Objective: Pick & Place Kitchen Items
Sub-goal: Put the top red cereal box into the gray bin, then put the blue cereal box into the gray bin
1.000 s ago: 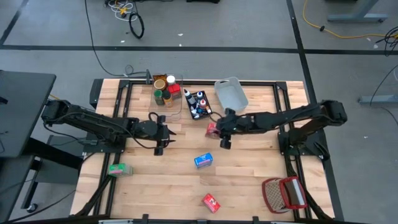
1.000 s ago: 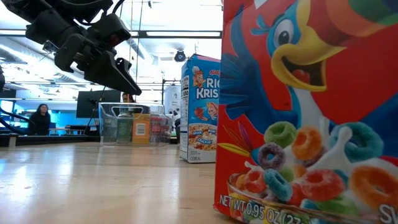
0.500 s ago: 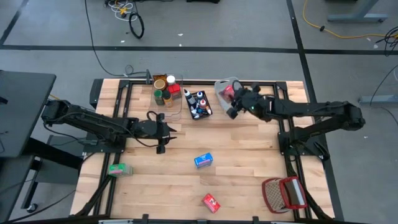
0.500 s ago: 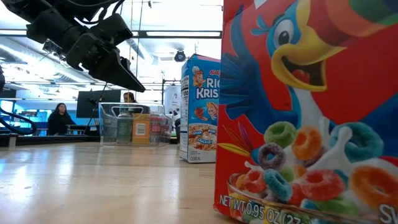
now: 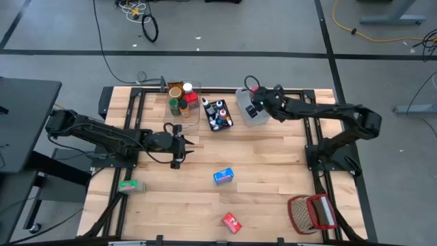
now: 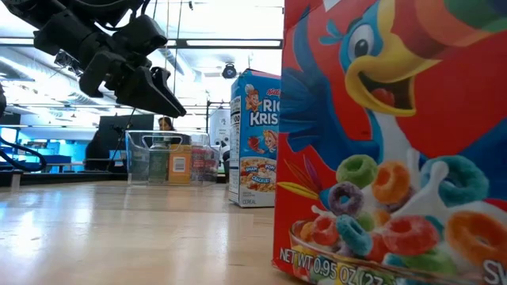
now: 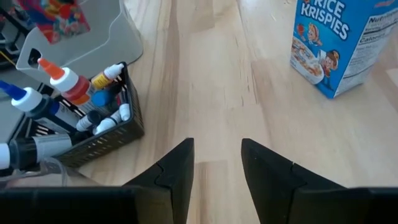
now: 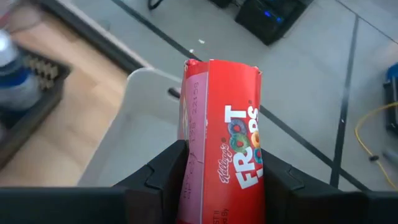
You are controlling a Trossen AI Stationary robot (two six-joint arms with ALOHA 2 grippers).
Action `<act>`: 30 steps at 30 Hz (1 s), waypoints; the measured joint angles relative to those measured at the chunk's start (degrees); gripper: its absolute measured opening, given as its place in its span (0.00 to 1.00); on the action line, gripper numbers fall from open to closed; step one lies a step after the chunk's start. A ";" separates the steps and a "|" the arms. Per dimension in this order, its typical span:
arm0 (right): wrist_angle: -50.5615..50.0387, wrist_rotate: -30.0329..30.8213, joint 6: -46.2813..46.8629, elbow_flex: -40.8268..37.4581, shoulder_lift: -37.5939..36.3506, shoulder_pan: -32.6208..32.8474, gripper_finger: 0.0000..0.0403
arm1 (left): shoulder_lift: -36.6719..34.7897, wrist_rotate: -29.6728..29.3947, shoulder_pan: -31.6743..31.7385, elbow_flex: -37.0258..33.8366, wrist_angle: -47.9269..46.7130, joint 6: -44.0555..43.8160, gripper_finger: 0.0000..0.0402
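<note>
- Two robot arms, one left gripper (image 5: 179, 145) and one right gripper (image 5: 255, 101).
- Two red cereal boxes: one held (image 8: 221, 155), one near the front (image 5: 231, 222).
- One blue cereal box (image 5: 222, 175).
- One green box (image 5: 132, 185) at the left.
- One grey-blue bin (image 5: 254, 109).
- One black bin (image 5: 218, 123) of small bottles.
- One wire basket (image 5: 312, 212).

Light: even, bright overhead, my shadows soft | Low view: ceiling strips (image 6: 230, 43) glare, near cereal box (image 6: 396, 142) slightly soft | My right wrist view: bottle (image 8: 15, 78) blurred | High view: sharp
</note>
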 joint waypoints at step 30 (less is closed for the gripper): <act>11.80 -3.51 -2.71 0.00 8.33 -10.31 0.62 | -0.01 0.02 0.01 0.00 0.17 1.43 0.35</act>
